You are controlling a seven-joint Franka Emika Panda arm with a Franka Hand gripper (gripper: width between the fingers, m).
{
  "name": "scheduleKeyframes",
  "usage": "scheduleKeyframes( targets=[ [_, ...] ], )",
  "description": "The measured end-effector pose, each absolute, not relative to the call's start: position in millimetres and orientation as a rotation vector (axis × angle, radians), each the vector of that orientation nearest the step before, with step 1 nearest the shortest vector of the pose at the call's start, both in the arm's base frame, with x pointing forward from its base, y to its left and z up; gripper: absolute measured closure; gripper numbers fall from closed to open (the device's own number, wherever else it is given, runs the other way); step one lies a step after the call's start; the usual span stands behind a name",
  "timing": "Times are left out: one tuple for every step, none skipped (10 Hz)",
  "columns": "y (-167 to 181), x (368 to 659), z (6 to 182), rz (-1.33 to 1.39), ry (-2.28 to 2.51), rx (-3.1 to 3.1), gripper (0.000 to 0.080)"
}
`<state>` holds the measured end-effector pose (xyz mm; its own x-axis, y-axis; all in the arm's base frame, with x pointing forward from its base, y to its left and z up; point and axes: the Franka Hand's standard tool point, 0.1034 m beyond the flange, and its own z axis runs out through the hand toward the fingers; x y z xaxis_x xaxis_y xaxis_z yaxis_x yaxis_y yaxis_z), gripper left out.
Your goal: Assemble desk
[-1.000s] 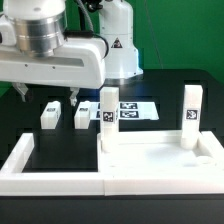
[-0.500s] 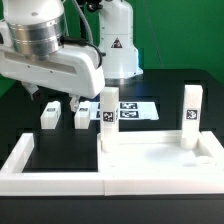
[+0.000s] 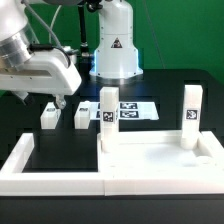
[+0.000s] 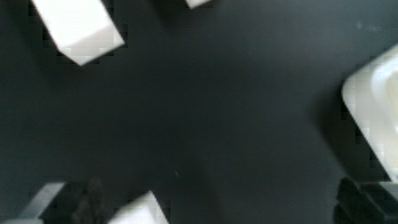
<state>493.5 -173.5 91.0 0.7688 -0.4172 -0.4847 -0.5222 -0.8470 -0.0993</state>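
The white desk panel (image 3: pixel 160 158) lies at the front of the table. Two white tagged legs stand upright in its corner sockets, one (image 3: pixel 108 120) toward the exterior view's left and one (image 3: pixel 190 118) at its right. Two loose legs (image 3: pixel 48 116) (image 3: pixel 82 116) lie on the black table behind the panel. My gripper (image 3: pixel 40 98) hovers above and just left of the loose legs, open and empty. In the wrist view my gripper (image 4: pixel 214 206) shows dark fingertips (image 4: pixel 50 204) at the picture's edge over the blurred black table, with a white blurred shape (image 4: pixel 80 32), probably a leg.
A long low white border wall (image 3: pixel 20 158) runs along the front left. The marker board (image 3: pixel 132 110) lies flat behind the panel. The robot's white base (image 3: pixel 116 45) stands at the back. Another white blur (image 4: pixel 377 90) shows in the wrist view.
The arm has swung toward the exterior view's left, and the gripper has turned. The legs and the panel have not moved.
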Motion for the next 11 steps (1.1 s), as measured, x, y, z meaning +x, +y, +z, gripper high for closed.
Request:
scheduleKeyframes(
  targets=[
    [-172.3, 491.4, 90.2, 0.754, 0.725, -2.699, 0.015],
    [-172.4, 488.1, 88.8, 0.861, 0.713, -2.647, 0.015],
    [-174.1, 488.1, 86.6, 0.935, 0.702, -2.612, 0.015],
    [-175.1, 487.4, 83.2, 0.981, 0.697, -2.591, 0.015],
    [-170.2, 475.6, 79.5, 1.05, 0.729, -2.513, 0.015],
    [-172.8, 468.1, 74.1, 1.092, 0.811, -2.475, 0.015],
    [-174.2, 458.4, 76.1, 1.187, 0.879, -2.407, 0.015],
    [-178.8, 462.5, 71.3, 1.165, 0.874, -2.426, 0.015],
    [-177.7, 463.2, 71.6, 1.163, 0.871, -2.43, 0.015],
    [-177.9, 462.6, 70.9, 1.165, 0.872, -2.429, 0.015],
    [-178.1, 462.8, 70.4, 1.163, 0.873, -2.43, 0.015]
  ],
)
